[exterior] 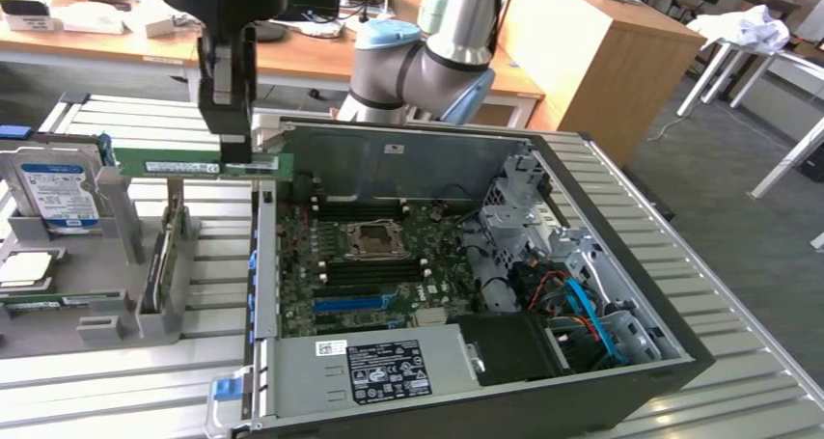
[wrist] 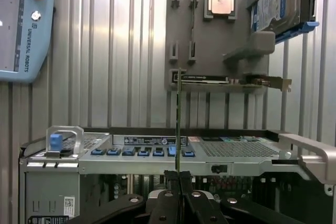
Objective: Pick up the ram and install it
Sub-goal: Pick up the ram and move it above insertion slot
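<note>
Black end effector (exterior: 234, 154), upper left of the exterior view, is clamped narrow on the long thin green circuit-board ram stick (exterior: 168, 167). It holds the ram level in the air above the grey plastic parts holder (exterior: 123, 265), just beside the open black PC case (exterior: 670, 357). Pick-up looks done. Install isn't: ram hangs off to the side of the green motherboard (exterior: 373, 265), not seated. Slatted metal tabletop (exterior: 734, 294) carries holder & case. Wooden desks (exterior: 592, 43) at the back, lab-type room.
</note>
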You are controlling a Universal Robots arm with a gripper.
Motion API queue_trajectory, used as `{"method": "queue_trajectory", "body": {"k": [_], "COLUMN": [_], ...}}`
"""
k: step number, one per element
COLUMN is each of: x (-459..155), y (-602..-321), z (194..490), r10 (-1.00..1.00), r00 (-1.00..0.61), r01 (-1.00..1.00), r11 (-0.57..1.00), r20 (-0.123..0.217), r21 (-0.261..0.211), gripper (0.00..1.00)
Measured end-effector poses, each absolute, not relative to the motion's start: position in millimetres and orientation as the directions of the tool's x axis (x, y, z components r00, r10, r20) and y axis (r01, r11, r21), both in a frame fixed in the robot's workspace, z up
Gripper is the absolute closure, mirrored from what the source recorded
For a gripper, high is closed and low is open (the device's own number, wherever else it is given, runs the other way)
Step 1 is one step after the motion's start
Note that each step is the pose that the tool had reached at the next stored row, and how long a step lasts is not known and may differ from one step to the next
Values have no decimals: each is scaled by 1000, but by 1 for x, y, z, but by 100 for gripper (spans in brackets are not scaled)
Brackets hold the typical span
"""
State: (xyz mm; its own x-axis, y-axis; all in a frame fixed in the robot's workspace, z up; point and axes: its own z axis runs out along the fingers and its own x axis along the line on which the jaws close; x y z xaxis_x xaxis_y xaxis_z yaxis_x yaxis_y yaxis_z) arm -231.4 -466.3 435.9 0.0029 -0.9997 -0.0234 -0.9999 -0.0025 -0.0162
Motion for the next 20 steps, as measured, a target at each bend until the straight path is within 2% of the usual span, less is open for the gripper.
{"method": "queue_trajectory", "body": {"k": [20], "x": [-168], "y": [-471], "z": [436], "r10": [-1000], "r00": [8], "r01": [-1000], "r11": [-8], "r20": [-23], "r21": [-16], "gripper": [88]}}
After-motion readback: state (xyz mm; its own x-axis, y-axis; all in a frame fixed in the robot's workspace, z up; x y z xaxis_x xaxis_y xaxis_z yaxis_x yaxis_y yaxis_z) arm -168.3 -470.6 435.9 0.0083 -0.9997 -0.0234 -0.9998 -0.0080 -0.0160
